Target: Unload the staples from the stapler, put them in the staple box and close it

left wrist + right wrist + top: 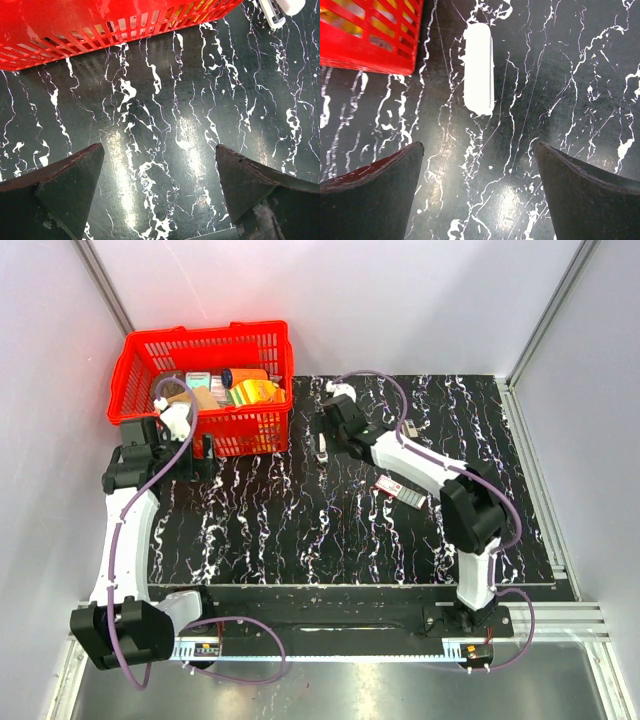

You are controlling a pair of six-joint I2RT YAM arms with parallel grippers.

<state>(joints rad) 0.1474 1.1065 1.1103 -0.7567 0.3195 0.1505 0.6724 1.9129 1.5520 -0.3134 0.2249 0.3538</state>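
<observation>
At far left, the red basket (pixel 205 332) holds coloured packets (pixel 250 392); left end effector (pixel 160 150) and right end effector (pixel 480 146) gape empty.

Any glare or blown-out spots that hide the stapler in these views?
Right wrist: the stapler is blown out to flat white with no detail, and the mat has a soft reflection low in the frame. Left wrist: glare patches on the mat, a bright sheen on the basket rim. Top: evenly lit, stapler small but readable.
</observation>
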